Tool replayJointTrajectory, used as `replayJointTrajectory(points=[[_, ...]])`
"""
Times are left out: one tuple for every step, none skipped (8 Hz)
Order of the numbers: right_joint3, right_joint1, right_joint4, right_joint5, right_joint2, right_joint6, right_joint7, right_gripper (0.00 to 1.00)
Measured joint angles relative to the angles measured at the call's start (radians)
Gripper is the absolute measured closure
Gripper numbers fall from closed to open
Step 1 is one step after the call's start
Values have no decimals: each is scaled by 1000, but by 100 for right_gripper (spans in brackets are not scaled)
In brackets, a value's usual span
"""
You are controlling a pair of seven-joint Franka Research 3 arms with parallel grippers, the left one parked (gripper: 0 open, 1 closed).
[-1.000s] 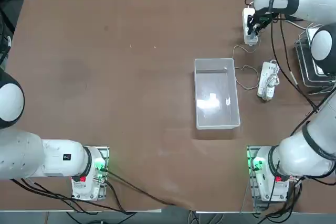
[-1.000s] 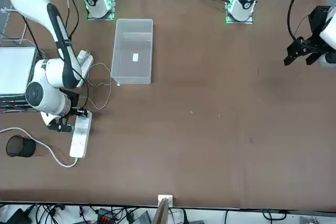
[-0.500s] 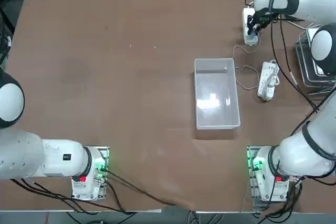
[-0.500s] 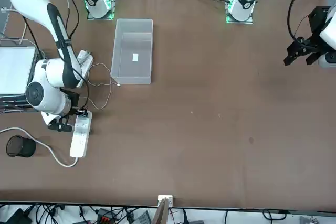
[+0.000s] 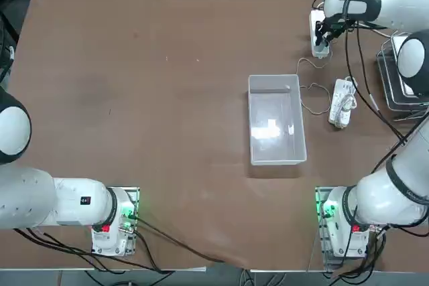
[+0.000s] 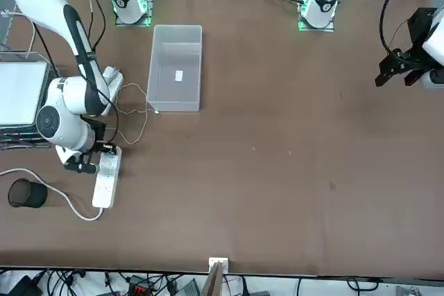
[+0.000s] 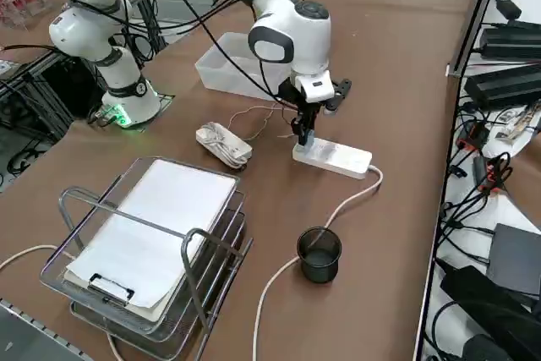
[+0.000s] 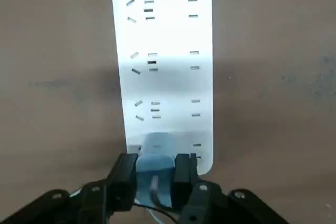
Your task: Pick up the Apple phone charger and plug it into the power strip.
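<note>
The power strip (image 8: 164, 66) is a long white bar lying flat near the table's far right corner, also visible as the power strip (image 5: 316, 23) (image 6: 105, 184) (image 7: 336, 157). My right gripper (image 8: 156, 177) is shut on the Apple phone charger (image 8: 155, 160), a small white cube. It holds the cube upright over the last socket at the strip's near end. Whether the prongs are seated I cannot tell. From the side, the gripper (image 7: 303, 136) points straight down onto that end. The charger's thin cable (image 5: 305, 64) trails back toward the bin.
A clear plastic bin (image 5: 275, 120) sits mid-table. A shorter lumpy white strip (image 5: 342, 102) with wound cords lies between the bin and a wire tray (image 7: 152, 247) holding a clipboard. A black cup (image 7: 319, 253) stands beside the power strip's thick cord (image 7: 292, 264).
The right wrist has shifted very slightly over the strip's end. Its grip on the charger is unchanged.
</note>
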State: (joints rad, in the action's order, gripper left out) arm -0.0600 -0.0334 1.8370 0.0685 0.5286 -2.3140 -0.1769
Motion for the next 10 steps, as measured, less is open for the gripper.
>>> replayJointTrajectory(points=[[0,0,2,0,0,-5,0,64],[0,0,5,0,-1,-9,0,64],[0,0,6,0,-2,-11,0,64],[0,0,6,0,-2,-11,0,64],[0,0,6,0,-2,-11,0,64],[0,0,5,0,-2,-11,0,64],[0,0,4,0,-1,-9,0,62],[0,-1,-2,0,7,-6,0,48],[0,-1,-17,0,14,6,0,31],[1,-1,-35,0,14,23,0,14]])
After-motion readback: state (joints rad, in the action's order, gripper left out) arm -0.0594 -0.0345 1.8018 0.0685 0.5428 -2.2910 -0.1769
